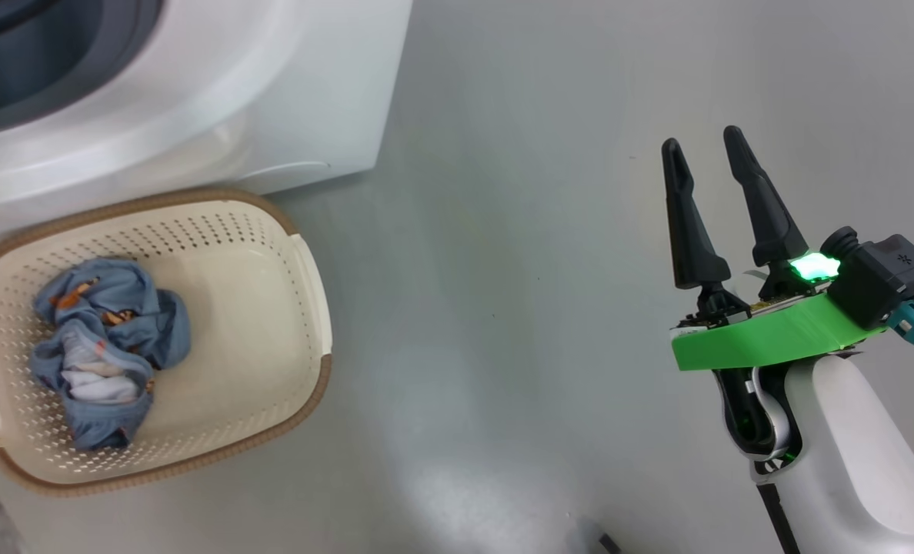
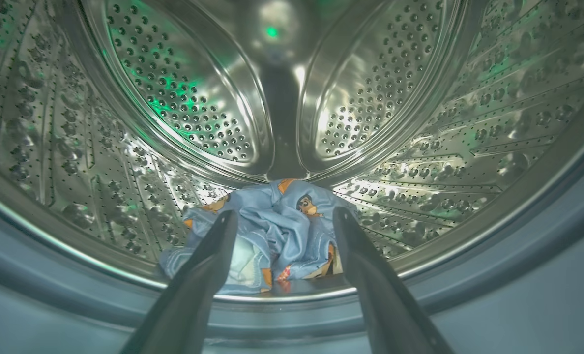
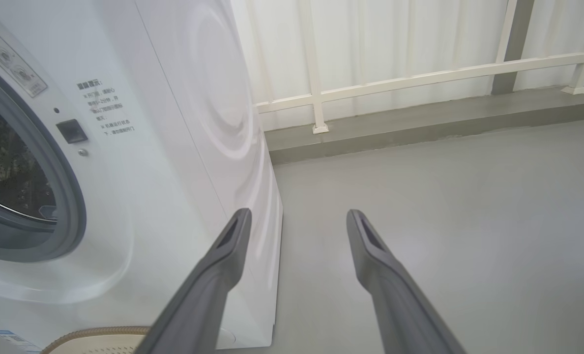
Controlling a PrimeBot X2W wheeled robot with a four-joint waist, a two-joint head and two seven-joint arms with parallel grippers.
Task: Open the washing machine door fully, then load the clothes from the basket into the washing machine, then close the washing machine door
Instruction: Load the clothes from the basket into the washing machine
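Blue clothes: drum piece (image 2: 282, 231) loaded, basket piece (image 1: 107, 346) waiting.
My left fingers (image 2: 208, 265) stand open over the drum piece, at the near lip of the drum (image 2: 184, 98). My right fingers (image 1: 689, 223) hang open above the floor (image 1: 503, 231). The other lies bunched at the left of the basket (image 1: 265, 323): light, limp, unbreakable, so I'd pinch a raised fold.

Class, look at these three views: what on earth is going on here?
A robot is loading laundry. Its left gripper, open, reaches into the drum of the washing machine, where one garment lies loose ahead of it. The other garment sits in the basket beside the machine. The right gripper hangs open over the floor, holding nothing.
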